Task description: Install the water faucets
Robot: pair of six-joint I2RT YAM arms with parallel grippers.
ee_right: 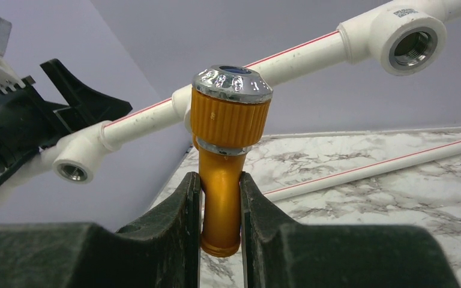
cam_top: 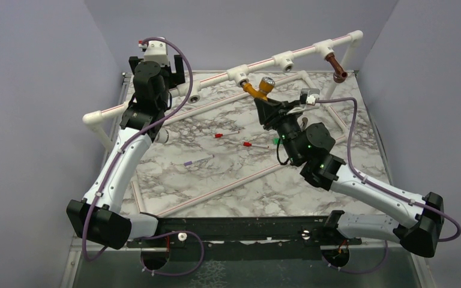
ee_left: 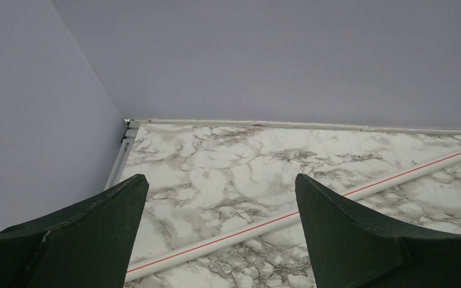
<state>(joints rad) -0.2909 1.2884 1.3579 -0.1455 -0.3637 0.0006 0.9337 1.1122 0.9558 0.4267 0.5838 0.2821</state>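
1. Orange-yellow was the faucet (cam_top: pixel 257 90) I was working on. It sat up at the back of the bench (cam_top: pixel 216 180), at the middle tee (cam_top: pixel 239 74) of the raised white pipe (cam_top: pixel 300 55).
2. My right jaws were pinched narrow on its straight stem, just under the silvery cap (ee_right: pixel 233 81).
3. The stem stood upright between those jaws, cap on top. The side branch ran away from the jaws, back and to the left, to the mouth of the tee. It seemed to touch the tee, but I could not tell how far in it was.
4. I thought the next move would be a turn around that branch, so the branch had to line up with the hole.
5. My left jaws were wide open and held nothing. They were off by the left part of the pipe, so the right arm was much nearer.
6. The dark brown faucet (cam_top: pixel 336 65) hung from a tee near the right end and looked fitted.
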